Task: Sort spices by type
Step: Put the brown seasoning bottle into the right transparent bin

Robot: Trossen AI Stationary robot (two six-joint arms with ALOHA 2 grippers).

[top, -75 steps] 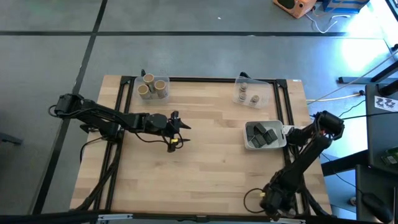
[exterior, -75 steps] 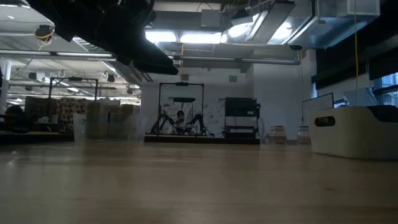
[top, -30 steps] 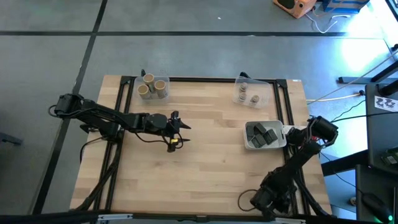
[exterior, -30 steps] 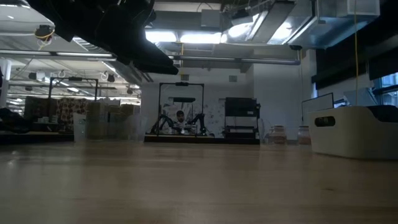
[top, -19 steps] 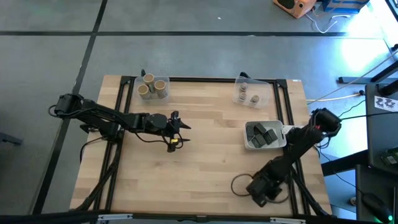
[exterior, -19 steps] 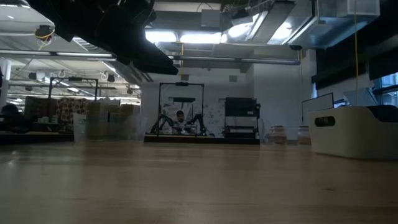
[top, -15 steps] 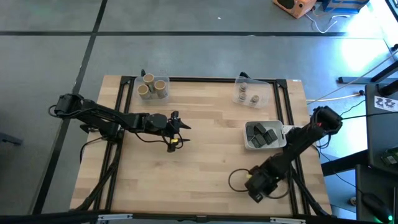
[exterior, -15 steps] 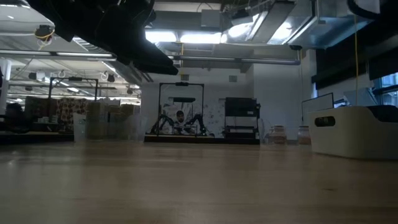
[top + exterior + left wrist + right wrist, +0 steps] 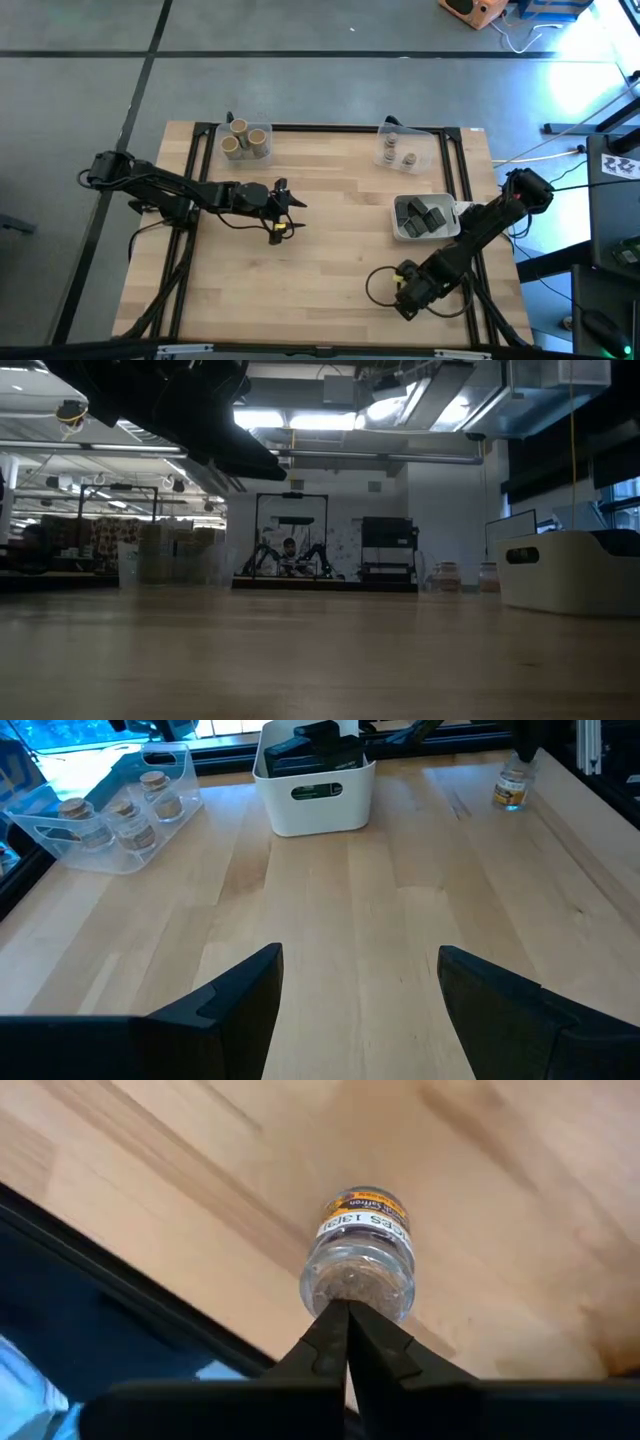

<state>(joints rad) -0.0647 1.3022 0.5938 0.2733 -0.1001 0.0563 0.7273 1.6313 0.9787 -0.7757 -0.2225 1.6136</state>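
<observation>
— Wooden bench first: what is the left gripper (image 9: 283, 208) doing?
— Hovering left of centre, fingers spread, empty.
— And the right gripper (image 9: 404, 291)?
— Pressed together, pointing at a stray jar (image 9: 358, 1252) by the near right edge; it needs opening before grasping.

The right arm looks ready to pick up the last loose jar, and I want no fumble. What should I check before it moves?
1. Loose jar found: ok. It is on the table near the edge, right in front of the right gripper.
2. Jar upright: ok, judging by the left wrist view.
3. Right gripper open for the grasp: not ok. The fingers are shut, with the tips just short of the jar.
4. Jar held: not ok. Nothing is gripped.
5. Left gripper out of the way: ok. It is open, empty and over the table's left half.
6. Room in the clear tray with similar jars: cannot tell.
</observation>
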